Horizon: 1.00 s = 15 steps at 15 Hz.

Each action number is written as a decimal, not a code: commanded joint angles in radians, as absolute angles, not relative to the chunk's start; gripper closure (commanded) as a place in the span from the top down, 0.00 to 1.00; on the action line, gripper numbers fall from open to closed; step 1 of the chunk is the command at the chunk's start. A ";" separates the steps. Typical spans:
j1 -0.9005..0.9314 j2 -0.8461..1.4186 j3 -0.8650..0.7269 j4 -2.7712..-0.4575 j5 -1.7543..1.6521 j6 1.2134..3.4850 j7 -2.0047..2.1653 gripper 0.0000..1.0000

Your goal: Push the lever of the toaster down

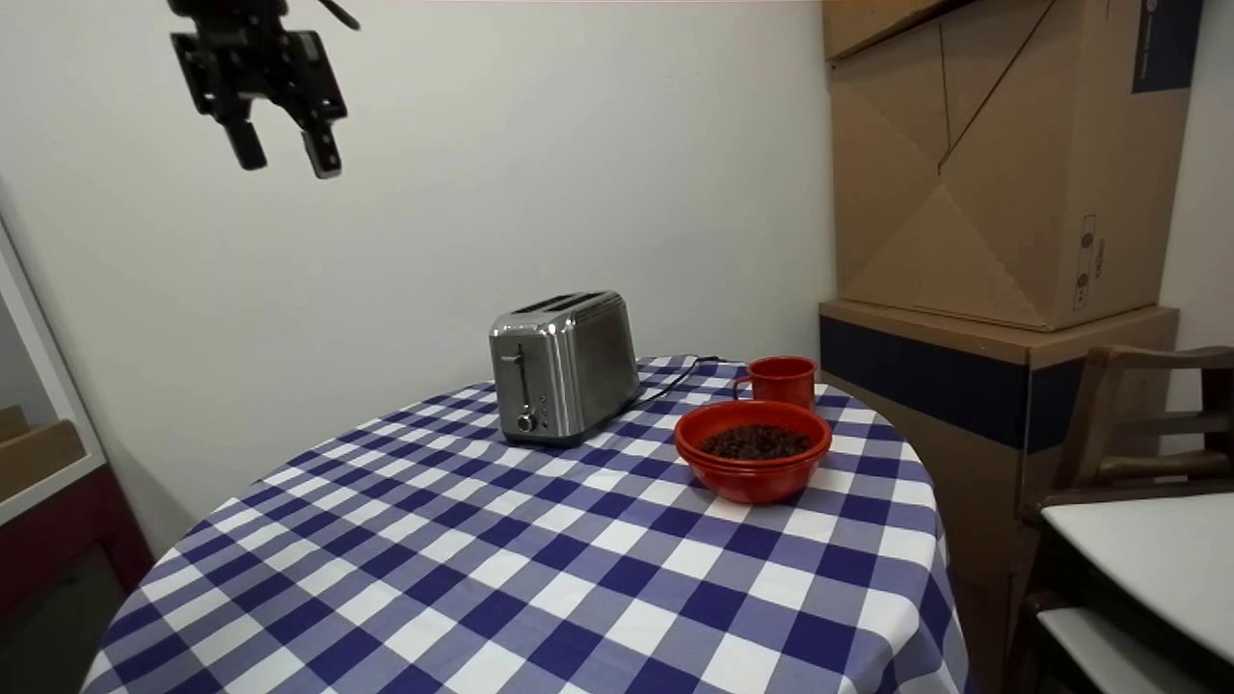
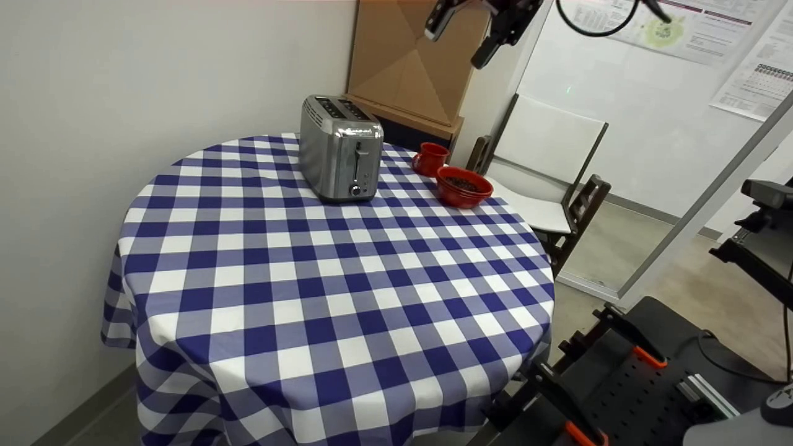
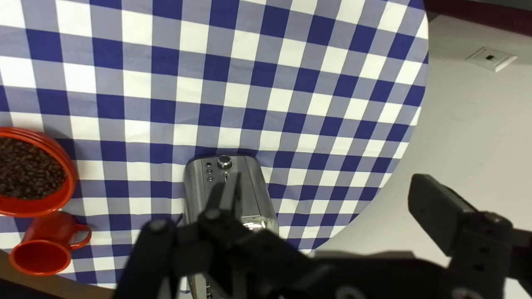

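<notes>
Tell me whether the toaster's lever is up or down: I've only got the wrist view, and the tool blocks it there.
Observer: Up. In both exterior views the lever sits well above the round knob on the front of the toaster.
Operator: Am I touching it anywhere?
Observer: No. In an exterior view the tool hangs higher than the toaster, with the wall showing between them.
Operator: Anything poking out of the top?
Observer: Nothing shows above the bread slots in either exterior view.
</notes>
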<state>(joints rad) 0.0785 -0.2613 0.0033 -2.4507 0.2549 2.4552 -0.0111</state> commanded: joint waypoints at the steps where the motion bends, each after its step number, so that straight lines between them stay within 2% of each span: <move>1: 0.072 -0.002 0.016 -2.276 0.230 2.540 -0.009 1.00; 2: 0.069 0.062 0.021 -2.234 0.216 2.571 0.006 1.00; 3: 0.066 0.125 0.024 -2.187 0.198 2.590 0.016 0.93; 4: 0.064 0.184 0.023 -2.139 0.168 2.604 0.030 0.74; 13: 0.105 0.466 -0.050 -1.869 -0.080 2.625 0.158 0.07; 15: 0.120 0.497 -0.066 -1.850 -0.107 2.648 0.194 0.02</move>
